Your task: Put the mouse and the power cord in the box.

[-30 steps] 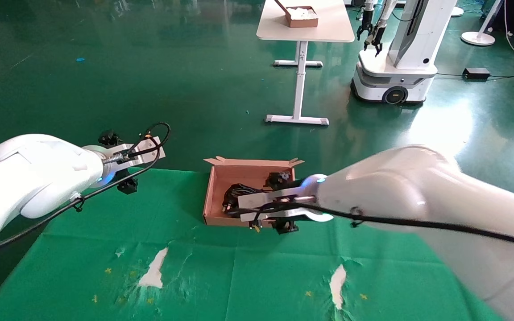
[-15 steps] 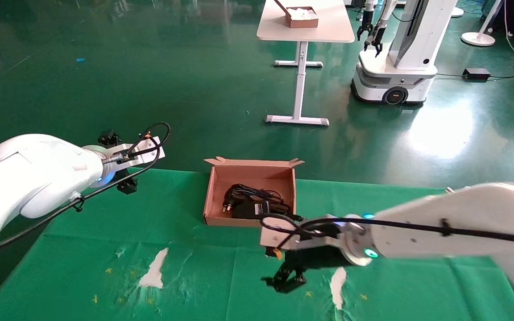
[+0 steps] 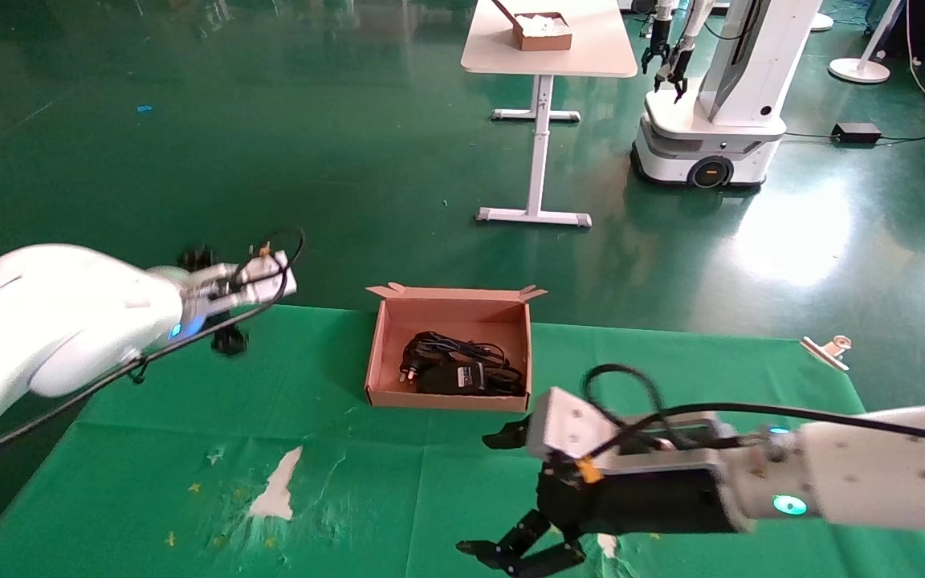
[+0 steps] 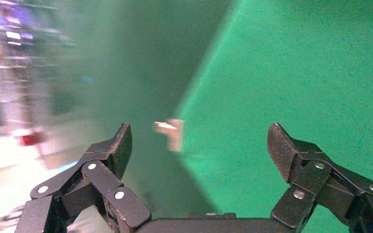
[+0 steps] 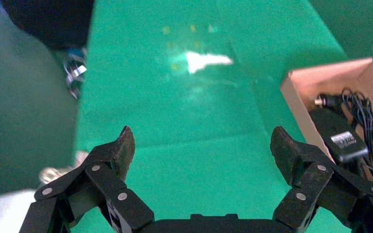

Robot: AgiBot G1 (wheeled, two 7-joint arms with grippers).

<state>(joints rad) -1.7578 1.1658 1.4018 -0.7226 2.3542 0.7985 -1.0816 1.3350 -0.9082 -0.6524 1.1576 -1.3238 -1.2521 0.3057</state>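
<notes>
Lying in the box: a black cord.

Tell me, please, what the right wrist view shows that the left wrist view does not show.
Only the right wrist view shows the box, holding a black power brick and thin cable, and a white tear in the green cloth. Both wrist views show the cloth's edge with a clip on it and the blurred floor beyond. Both show an open, empty gripper, the right gripper and the left gripper, over the cloth.

Power cord inside box; right tool near table's front, spread.
</notes>
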